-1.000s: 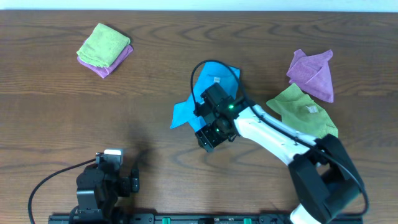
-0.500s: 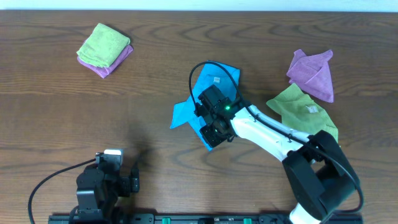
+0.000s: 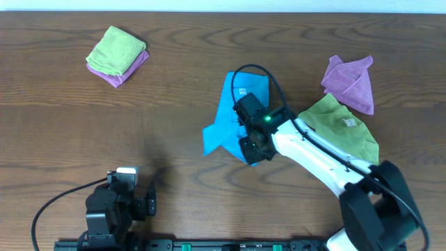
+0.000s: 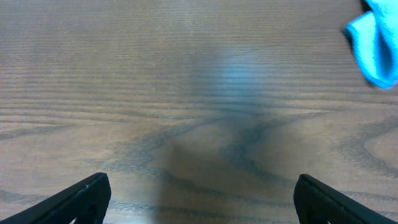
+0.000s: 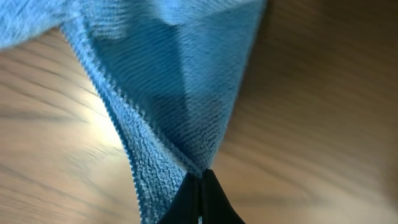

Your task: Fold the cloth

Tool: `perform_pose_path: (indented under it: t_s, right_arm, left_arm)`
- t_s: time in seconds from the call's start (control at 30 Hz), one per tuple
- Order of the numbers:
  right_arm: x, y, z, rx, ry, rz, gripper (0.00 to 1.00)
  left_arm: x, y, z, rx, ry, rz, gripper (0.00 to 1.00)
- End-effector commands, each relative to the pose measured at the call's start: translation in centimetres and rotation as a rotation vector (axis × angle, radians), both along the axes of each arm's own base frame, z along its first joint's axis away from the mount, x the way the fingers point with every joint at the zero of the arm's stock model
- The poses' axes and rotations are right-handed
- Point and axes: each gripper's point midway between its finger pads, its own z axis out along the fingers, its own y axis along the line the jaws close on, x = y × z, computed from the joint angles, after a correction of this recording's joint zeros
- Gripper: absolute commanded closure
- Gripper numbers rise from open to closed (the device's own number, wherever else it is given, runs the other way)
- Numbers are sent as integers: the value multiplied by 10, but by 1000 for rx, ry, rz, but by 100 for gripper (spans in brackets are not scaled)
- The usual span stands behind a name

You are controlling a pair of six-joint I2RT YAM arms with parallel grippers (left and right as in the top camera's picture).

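The left gripper is held low over the table at the near left, its fingers spread wide with nothing between them. The cloth is laid rumpled at the table's middle. Its near right edge is pinched between the closed fingertips of the right gripper.

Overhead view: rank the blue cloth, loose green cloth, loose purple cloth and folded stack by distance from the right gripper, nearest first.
1. Blue cloth, pinched in the right gripper.
2. Green cloth, just right of it.
3. Purple cloth, upper right.
4. Folded stack, top left.
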Motion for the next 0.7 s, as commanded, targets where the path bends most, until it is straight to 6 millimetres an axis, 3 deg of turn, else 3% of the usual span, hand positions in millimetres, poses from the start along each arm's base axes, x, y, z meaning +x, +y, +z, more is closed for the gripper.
perform_pose_path:
  t_s: [0.0,0.3,0.37,0.43,0.57,0.67]
  right_arm:
    - [10,-28,12,-101,-78,-131,99]
    - [16,-88,22,-280,-122,-324,96]
    - [18,-99,23,-291,-119,-361,68]
    - [20,-105,23,-291,-116,-381,54]
    - [21,-99,26,-265,-114,-306,46]
    - [20,-70,30,-135,-99,-163,41]
  left_arm:
    - [-7,-1,-12,17,48,-21,5]
    - [-7,-1,-12,18,48,-21,5]
    - [-7,-1,-12,17,48,-21,5]
    - [-7,-1,-12,18,48,-21,5]
    - [-7,-1,-12,18,47,-21,5]
    - [-7,-1,-12,18,47,-21,5]
